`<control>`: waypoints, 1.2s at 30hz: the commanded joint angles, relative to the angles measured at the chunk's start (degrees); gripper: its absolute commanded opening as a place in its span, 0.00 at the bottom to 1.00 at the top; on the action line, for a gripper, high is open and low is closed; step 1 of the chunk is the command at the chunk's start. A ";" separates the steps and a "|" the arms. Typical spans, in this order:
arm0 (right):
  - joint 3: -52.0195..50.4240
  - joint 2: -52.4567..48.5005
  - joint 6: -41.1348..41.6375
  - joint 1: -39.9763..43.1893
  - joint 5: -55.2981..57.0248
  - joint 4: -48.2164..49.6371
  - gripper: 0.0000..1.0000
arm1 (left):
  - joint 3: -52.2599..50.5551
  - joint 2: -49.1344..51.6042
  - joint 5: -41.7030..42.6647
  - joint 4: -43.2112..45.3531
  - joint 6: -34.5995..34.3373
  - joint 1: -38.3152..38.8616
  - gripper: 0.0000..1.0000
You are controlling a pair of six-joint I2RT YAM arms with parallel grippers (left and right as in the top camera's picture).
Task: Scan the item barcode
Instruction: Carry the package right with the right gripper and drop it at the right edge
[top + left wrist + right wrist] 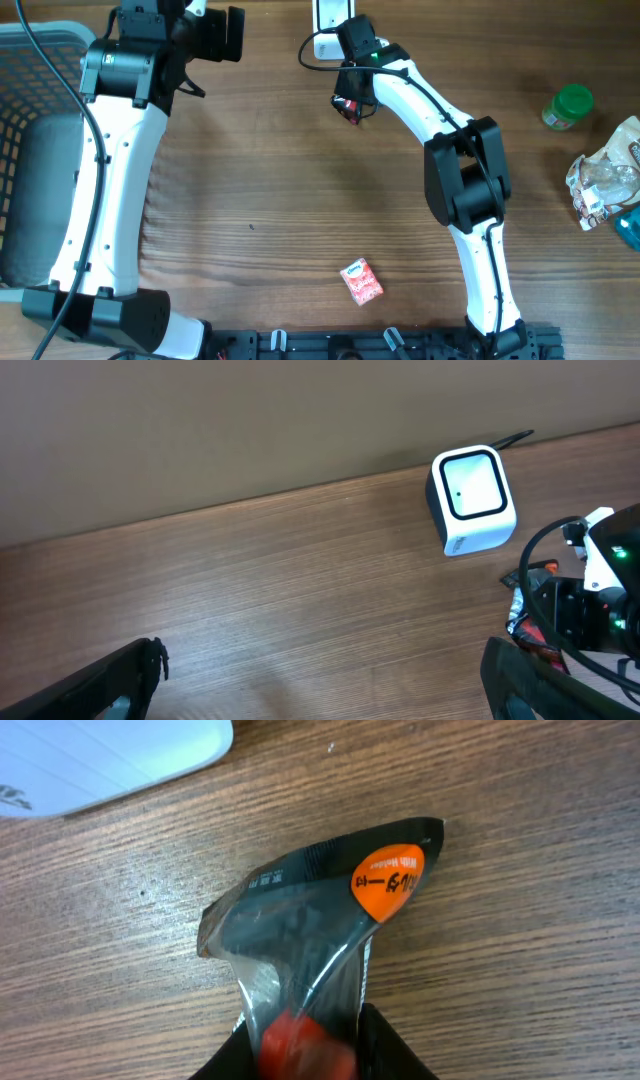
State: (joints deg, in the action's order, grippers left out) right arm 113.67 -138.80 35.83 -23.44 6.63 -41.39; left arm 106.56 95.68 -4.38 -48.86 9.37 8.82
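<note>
The item is a dark plastic packet with an orange round sticker and something red inside. My right gripper is closing on its lower end, one black finger on each side. The packet still rests on the wooden table, beside the white barcode scanner. From overhead, the right gripper and the packet sit just below the scanner at the table's far edge. In the left wrist view the scanner shows its dark-framed window and the packet lies at the right. My left gripper is open and holds nothing.
A small red packet lies near the table's front edge. A green-lidded jar, a crumpled bag and a blue object are at the right. A grey basket stands at the left.
</note>
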 commanded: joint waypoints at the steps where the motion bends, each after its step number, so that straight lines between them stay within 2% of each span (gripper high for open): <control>1: 0.11 -1.46 -1.31 0.20 1.31 1.46 0.18 | 0.37 -0.20 0.87 -0.11 0.92 -0.48 1.00; 8: 0.11 -1.46 -1.31 0.24 1.05 4.07 0.05 | 0.37 -0.20 0.87 -0.13 0.92 -0.48 1.00; 19: 0.13 -0.68 -1.36 0.26 -0.74 6.12 0.04 | 0.37 -0.20 0.87 -0.31 0.92 -0.48 1.00; 24: 0.13 9.46 -1.31 1.88 -2.16 -0.63 0.05 | 0.37 -0.20 0.87 -0.28 0.90 -0.48 1.00; 27: 0.13 17.64 -1.31 5.68 -2.12 -9.07 0.05 | 0.37 -0.20 0.90 -0.26 0.90 -0.48 1.00; 29: 0.13 24.98 -1.33 11.37 -1.25 -16.13 0.05 | 0.37 -0.20 0.90 -0.26 0.90 -0.46 1.00; 32: 0.11 32.22 -1.38 23.17 11.32 -25.53 0.05 | 0.37 -0.20 0.94 -0.24 0.85 -0.46 1.00; 34: -0.13 32.35 -2.89 31.56 14.34 -27.47 0.05 | 0.37 -0.20 1.86 0.15 -0.85 -0.46 1.00; 36: -4.46 31.10 -3.32 39.36 13.92 -23.37 0.05 | 0.37 -0.20 5.49 0.92 -1.36 -0.39 1.00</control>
State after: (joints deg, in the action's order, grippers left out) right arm 113.08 -105.54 34.13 9.78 16.78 -67.59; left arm 106.56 95.68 -3.42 -48.86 9.06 8.82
